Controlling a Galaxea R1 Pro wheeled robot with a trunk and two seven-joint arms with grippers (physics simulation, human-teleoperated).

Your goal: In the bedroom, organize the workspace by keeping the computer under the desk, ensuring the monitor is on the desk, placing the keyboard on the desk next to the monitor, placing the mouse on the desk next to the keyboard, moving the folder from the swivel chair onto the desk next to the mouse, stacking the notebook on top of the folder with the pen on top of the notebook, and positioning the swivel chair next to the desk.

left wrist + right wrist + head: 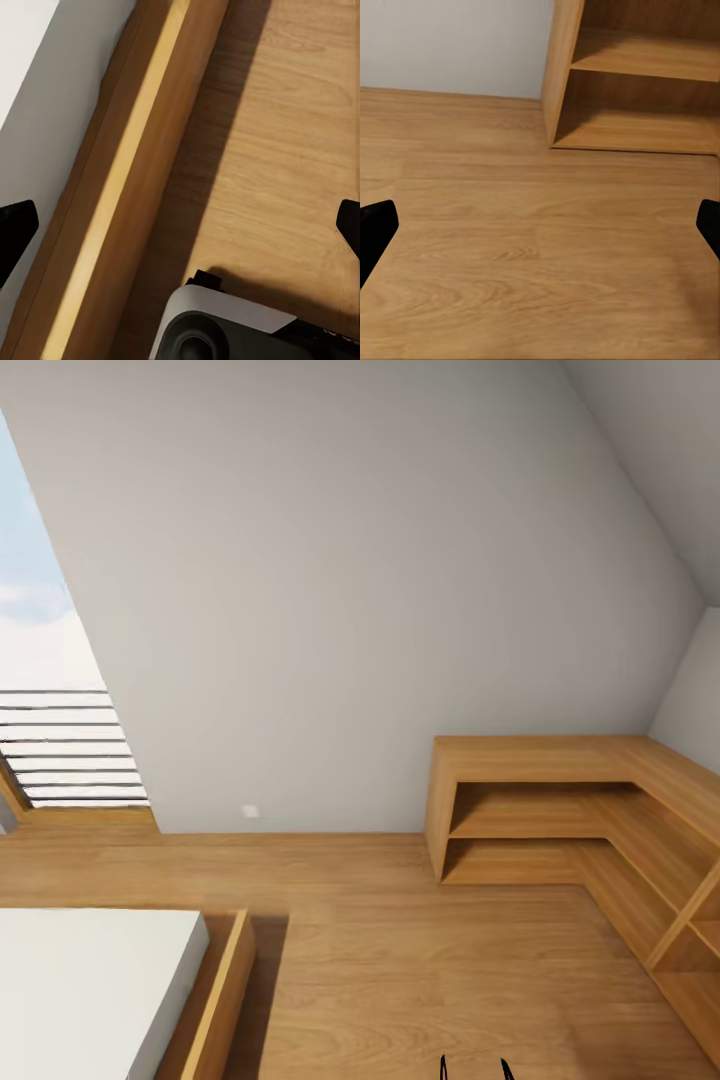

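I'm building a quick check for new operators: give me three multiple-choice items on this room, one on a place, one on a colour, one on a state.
1. Where does the low wooden shelving stand?
A. in the right-hand corner by the wall
B. on the bed
C. under the window

2. What colour is the mattress?
A. blue
B. white
C. black

3. How are the right gripper's fingers?
A. shut on a pen
B. spread apart, holding nothing
C. shut on a folder

Answers: A, it runs along both walls there; B, its top is plain white; B, only bare floor lies between them.
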